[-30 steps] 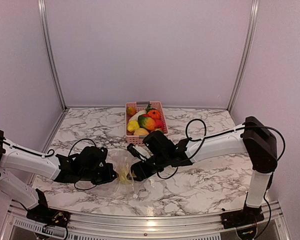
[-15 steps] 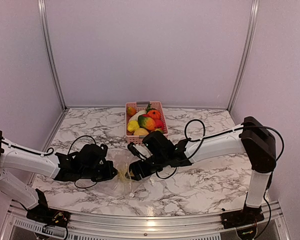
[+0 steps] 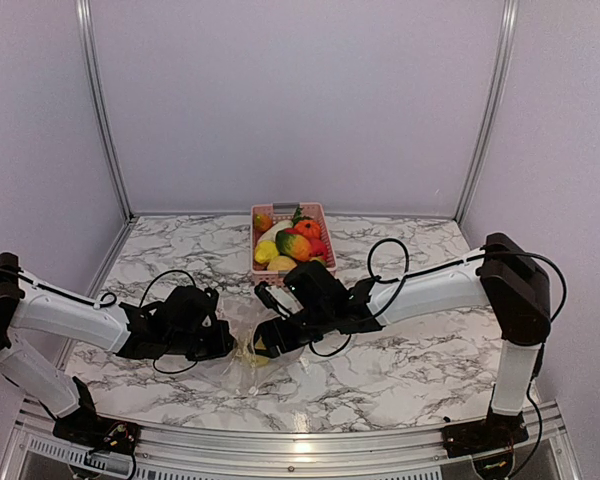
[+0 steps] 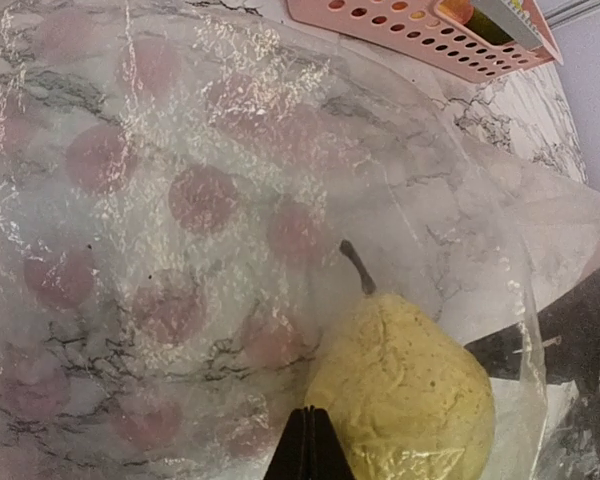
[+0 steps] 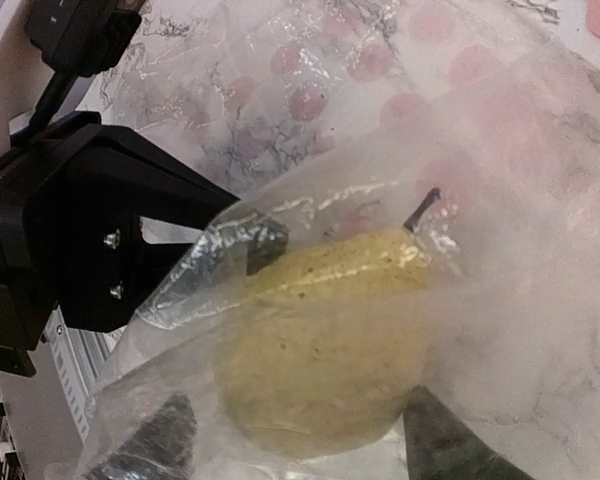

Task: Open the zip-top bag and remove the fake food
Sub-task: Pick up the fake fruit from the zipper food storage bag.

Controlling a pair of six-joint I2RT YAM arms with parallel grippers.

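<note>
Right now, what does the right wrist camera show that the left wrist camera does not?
Only the right wrist view shows the right gripper open, a finger on each side of the pear, and the left gripper from outside, at the edge of the zip-top bag. Only the left wrist view shows that gripper's shut fingertips from behind. Both show the yellow pear with its stem inside the bag on the marble table.
</note>
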